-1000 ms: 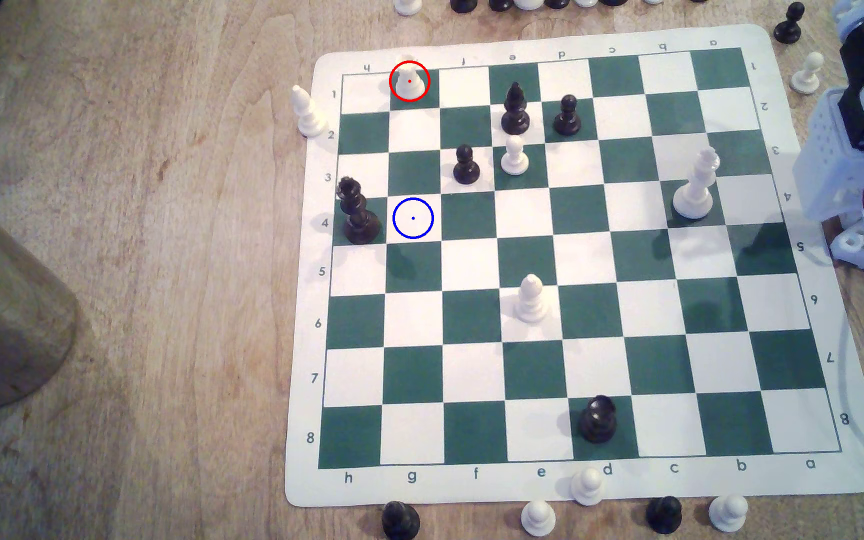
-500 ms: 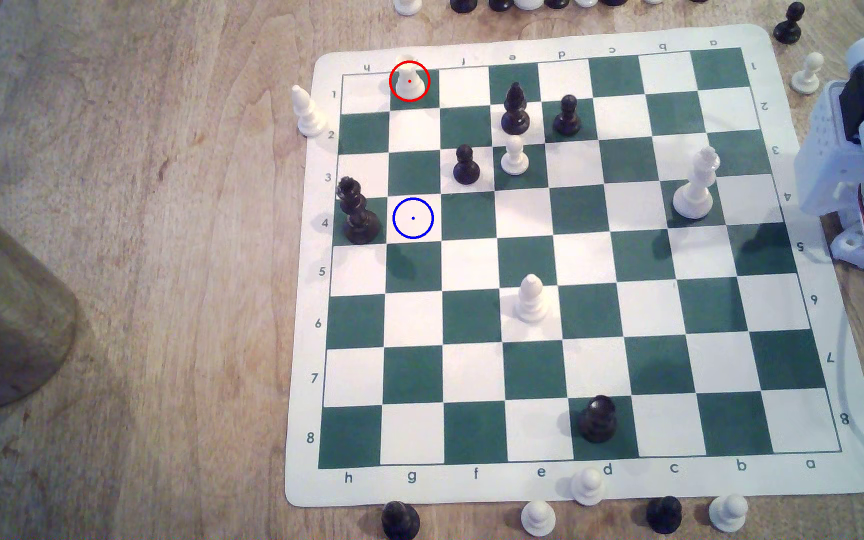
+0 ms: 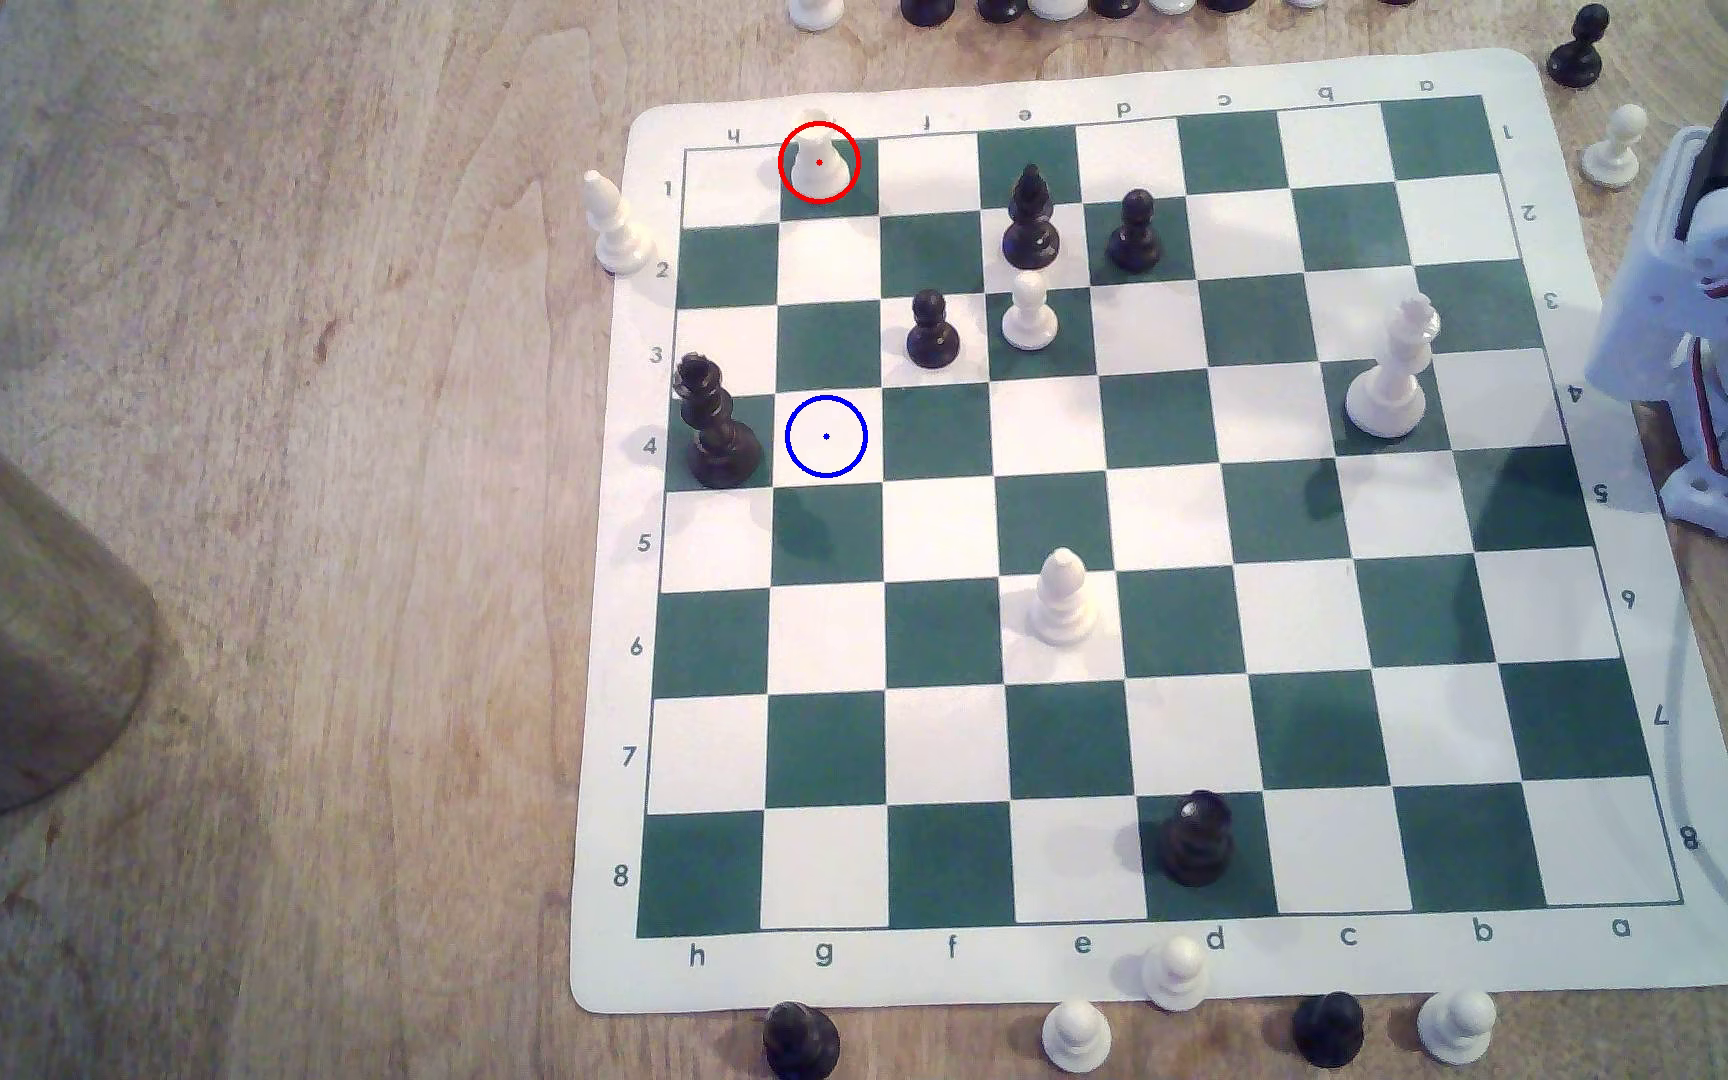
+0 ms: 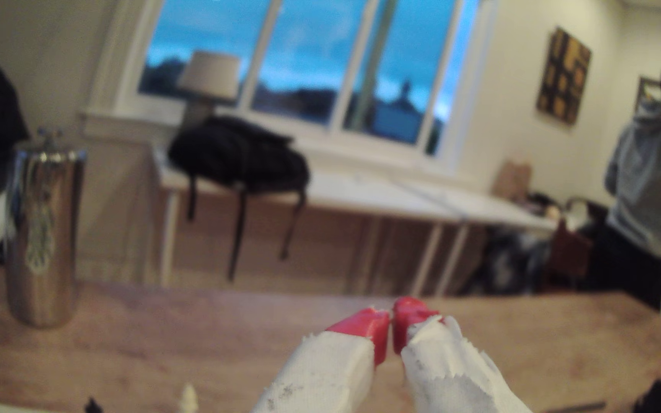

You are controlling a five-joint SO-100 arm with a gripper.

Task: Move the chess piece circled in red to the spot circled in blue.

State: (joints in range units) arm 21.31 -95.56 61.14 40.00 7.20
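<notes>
Starting from the exterior view's left, I see the short cream-white rook with the flat notched top (image 3: 818, 166) standing upright inside its red ring on a green square of the green-and-white roll-up chess mat (image 3: 1130, 976), at about eleven o'clock from the board's middle. The white square marked with a thin blue ring and dot (image 3: 826, 436) lies in the same column, toward six o'clock from the rook, bare, with the tall black king (image 3: 714, 426) just beside it at nine o'clock. My white printed arm (image 3: 1722, 301) sits off the mat at three o'clock, well apart from both. In the wrist view the red-tipped claw (image 4: 391, 317) has its tips all but touching and grips nothing, and it points out level across the wooden table (image 4: 162, 337). I judge the reach is barely begun: next I must swing across, spread the tips and come down over the rook.
</notes>
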